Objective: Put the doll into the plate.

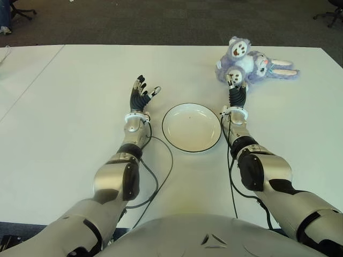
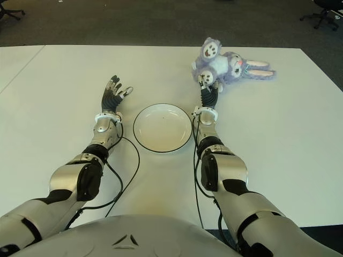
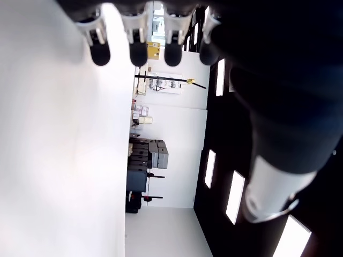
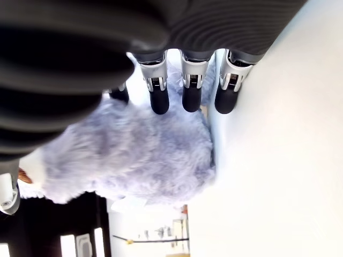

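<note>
A fluffy purple rabbit doll (image 1: 247, 63) lies on its back on the white table (image 1: 80, 80), far right of centre, its long ears pointing right. My right hand (image 1: 236, 83) reaches to the doll's near side, its straight fingers (image 4: 159, 101) up against the fur (image 4: 134, 155) without closing round it. The empty white plate (image 1: 192, 127) with a dark rim sits in the middle, just left of my right wrist. To the plate's left, my left hand (image 1: 142, 92) is idle with its fingers (image 3: 136, 53) spread and nothing in them.
Black cables (image 1: 161, 171) trail from both wrists across the table toward my body. A second white table (image 1: 21, 69) adjoins on the left. Dark carpet and office chairs (image 1: 333, 13) lie beyond the far edge.
</note>
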### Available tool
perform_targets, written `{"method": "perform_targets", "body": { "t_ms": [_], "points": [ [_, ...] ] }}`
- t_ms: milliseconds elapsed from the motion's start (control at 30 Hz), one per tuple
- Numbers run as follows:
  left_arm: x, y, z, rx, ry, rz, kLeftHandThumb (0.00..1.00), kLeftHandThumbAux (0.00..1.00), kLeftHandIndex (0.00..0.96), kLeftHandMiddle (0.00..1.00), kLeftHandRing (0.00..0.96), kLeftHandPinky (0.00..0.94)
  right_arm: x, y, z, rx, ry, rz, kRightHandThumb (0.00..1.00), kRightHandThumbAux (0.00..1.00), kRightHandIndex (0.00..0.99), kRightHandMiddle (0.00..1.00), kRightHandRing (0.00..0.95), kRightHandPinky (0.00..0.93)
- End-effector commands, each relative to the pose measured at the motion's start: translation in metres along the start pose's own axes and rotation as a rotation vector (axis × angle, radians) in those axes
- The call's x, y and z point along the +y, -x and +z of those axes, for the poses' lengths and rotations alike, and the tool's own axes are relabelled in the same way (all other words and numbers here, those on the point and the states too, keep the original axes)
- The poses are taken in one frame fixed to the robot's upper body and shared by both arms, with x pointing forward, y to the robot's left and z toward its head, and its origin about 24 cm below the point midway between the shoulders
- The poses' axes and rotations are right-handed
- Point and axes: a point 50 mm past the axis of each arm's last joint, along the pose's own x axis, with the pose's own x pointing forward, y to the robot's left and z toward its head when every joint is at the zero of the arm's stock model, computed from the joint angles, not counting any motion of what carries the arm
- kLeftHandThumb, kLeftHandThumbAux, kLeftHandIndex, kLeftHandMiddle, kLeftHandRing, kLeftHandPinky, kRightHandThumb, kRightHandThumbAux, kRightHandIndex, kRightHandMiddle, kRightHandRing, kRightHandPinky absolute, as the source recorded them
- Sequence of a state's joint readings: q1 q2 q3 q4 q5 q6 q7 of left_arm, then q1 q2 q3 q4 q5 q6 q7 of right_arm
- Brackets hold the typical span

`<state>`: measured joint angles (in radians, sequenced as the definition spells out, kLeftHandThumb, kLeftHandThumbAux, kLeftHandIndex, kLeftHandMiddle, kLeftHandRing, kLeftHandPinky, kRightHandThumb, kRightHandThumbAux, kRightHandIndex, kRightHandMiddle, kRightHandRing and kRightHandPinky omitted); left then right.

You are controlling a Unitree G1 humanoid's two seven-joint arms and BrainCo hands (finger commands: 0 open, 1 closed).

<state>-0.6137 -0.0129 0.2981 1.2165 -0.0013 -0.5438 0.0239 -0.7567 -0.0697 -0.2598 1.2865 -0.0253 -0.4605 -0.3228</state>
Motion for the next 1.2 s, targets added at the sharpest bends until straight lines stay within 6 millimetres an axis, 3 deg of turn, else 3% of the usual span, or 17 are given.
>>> {"method": "perform_targets", "body": {
  "t_ms": [33,1200],
  "points": [
    [0.0105,0.0764,-0.104,0.507,0.059,0.064,0.02,0.784,0.0,0.0,0.0,0.013,0.0026,0.0084,-0.0216,0.116,0.032,0.027,0.146,0.427,0.0,0.0,0.0,0.0],
    [0.0079,0.0753,-0.1023,0.49,0.011,0.039,0.029,0.758,0.0,0.0,0.0,0.007,0.0027,0.0034,-0.0126,0.085,0.051,0.029,0.132,0.461,0.0,0.0,0.0,0.0]
  ]
}}
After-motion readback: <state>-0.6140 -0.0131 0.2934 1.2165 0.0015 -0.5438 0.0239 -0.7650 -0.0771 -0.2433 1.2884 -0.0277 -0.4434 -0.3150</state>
